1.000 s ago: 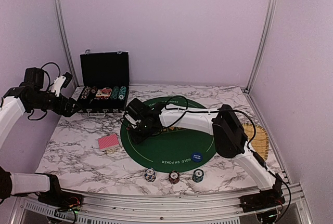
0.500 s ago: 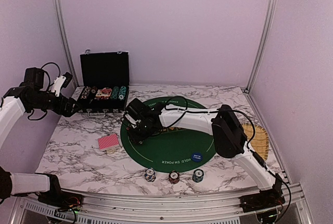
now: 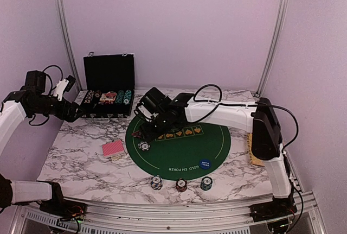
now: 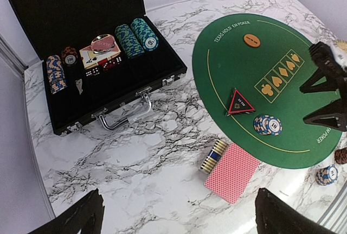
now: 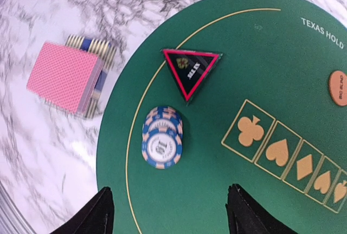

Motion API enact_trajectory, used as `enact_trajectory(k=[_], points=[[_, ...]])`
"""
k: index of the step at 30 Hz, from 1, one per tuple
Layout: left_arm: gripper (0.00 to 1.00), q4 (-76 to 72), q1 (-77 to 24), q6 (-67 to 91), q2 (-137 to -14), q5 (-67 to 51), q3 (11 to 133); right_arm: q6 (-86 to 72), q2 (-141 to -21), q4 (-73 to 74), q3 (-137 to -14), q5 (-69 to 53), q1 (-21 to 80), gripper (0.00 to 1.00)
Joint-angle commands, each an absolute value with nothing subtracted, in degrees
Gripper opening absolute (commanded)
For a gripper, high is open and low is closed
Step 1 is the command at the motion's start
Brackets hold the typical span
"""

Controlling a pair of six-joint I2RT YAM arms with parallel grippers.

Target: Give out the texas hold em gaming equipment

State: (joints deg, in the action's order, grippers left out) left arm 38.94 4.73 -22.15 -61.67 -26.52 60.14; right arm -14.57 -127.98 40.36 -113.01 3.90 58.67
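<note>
A short stack of blue-and-cream chips [image 5: 161, 143] lies free on the green mat [image 5: 260, 190], close to its left edge. Just beyond it sits the triangular red-black button [image 5: 191, 72]. My right gripper [image 5: 171, 215] hovers open above the mat with nothing between its fingers, the chips just ahead of them. The red-backed card deck [image 4: 233, 171] rests on the marble left of the mat, with a striped roll of chips [image 4: 213, 155] against it. My left gripper [image 4: 179, 220] hangs open and empty high over the left marble. An orange marker [image 4: 251, 40] and a blue marker [image 3: 204, 163] lie on the mat.
The open black chip case [image 4: 108, 55] stands at the back left, holding chips, cards and dice. Three chip stacks [image 3: 181, 184] line the near edge in front of the mat. A wicker basket [image 3: 254, 152] lies at the right, partly behind the right arm.
My right gripper has opened wider and lifted back off the mat's left edge, leaving the blue-and-cream chip stack there. Its elbow has swung right. The left arm has not moved.
</note>
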Motion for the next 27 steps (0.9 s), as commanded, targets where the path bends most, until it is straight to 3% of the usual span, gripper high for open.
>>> enact_trajectory(k=[1, 5, 11, 18, 27], points=[[0.99, 40.9, 4.98, -22.76, -60.17, -27.3, 60.3, -14.24, -119.62, 39.53, -104.85, 1.06, 60.77, 0.75], [0.99, 41.19, 4.98, -22.96, -60.07, -27.22, 60.29, -13.27, -115.01, 41.38, -99.03, 0.61, 64.48, 0.87], [0.99, 41.46, 4.95, -23.24, -59.93, -27.12, 60.4, -12.88, -113.11, 44.84, -94.66, -1.61, 69.59, 0.95], [0.99, 41.75, 4.95, -23.26, -60.03, -27.43, 60.64, -12.18, -114.78, 45.71, -93.08, -0.75, 72.42, 0.95], [0.99, 41.91, 4.97, -23.38, -59.97, -27.6, 60.82, -11.7, -117.2, 45.82, -93.89, 2.13, 72.77, 0.87]])
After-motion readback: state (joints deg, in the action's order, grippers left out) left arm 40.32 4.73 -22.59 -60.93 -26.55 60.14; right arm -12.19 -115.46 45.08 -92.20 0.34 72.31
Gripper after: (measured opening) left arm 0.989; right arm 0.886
